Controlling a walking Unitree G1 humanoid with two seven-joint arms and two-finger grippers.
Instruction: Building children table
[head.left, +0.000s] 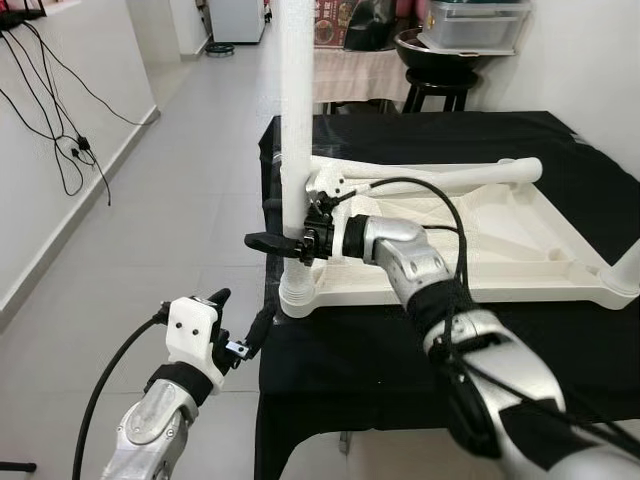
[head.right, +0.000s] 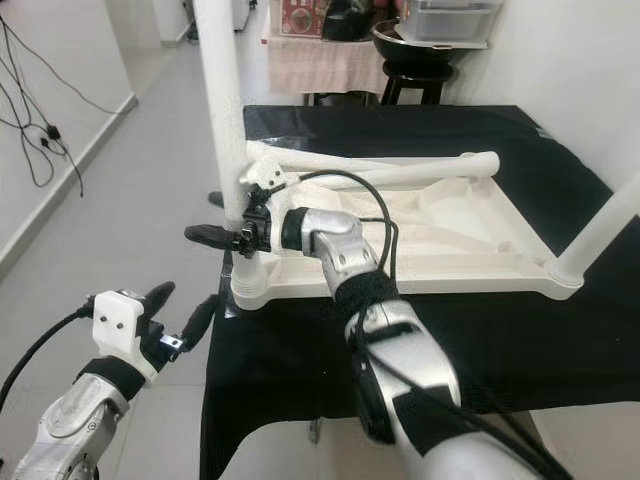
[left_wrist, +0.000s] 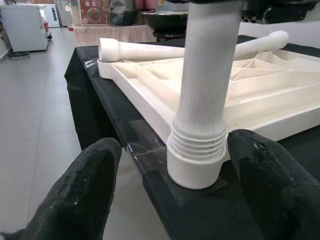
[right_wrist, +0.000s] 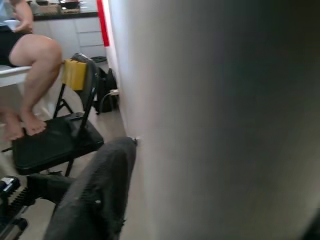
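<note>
A white plastic children's table (head.left: 480, 290) lies upside down on a black-covered table. One white leg (head.left: 297, 100) stands upright in its near left corner socket. My right gripper (head.left: 290, 245) is open around this leg a little above the threaded base, with one black finger (head.left: 265, 242) sticking out past it. My left gripper (head.left: 242, 315) hangs open just off the table's near left corner, level with the leg's base (left_wrist: 196, 160) and not touching it. A second leg (head.left: 450, 180) lies loose across the far rim. A third leg (head.left: 625, 265) rises at the near right corner.
The black cloth (head.left: 400, 350) hangs over the table's left edge, beside open tiled floor (head.left: 170, 220). Cables (head.left: 60, 130) hang on the left wall. A stool with a black bowl (head.left: 440, 60) stands behind. A person (right_wrist: 35, 60) sits by a black folding chair (right_wrist: 55, 140).
</note>
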